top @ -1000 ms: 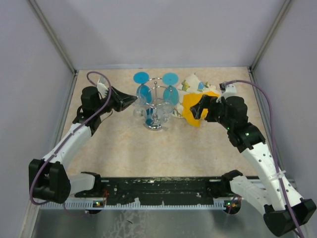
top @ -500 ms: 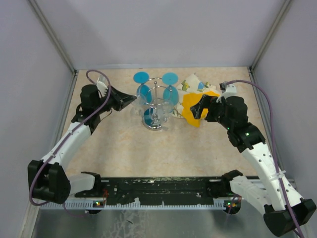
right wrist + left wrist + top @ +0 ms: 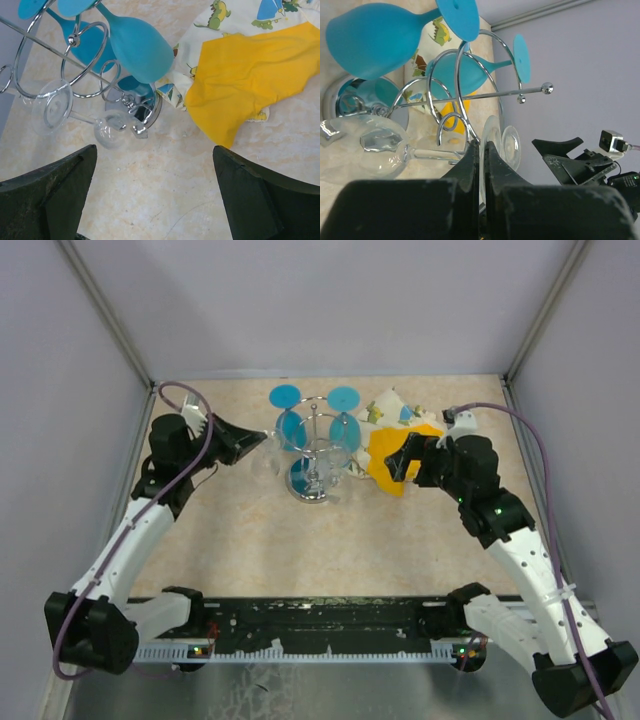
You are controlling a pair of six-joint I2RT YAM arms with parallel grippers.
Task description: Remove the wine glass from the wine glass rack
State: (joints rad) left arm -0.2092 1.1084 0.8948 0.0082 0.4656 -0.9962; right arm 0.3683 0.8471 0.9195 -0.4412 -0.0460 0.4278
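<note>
Gripping the foot of the clear wine glass, the left gripper is seen closed. The glass is held tilted beside the looped arms of the wine glass rack. The right gripper is seen wide open near a yellow cloth.

Wine glass rack centre; cloth just right — wine glass left.

Closed tool by clear wine glass foot
</note>
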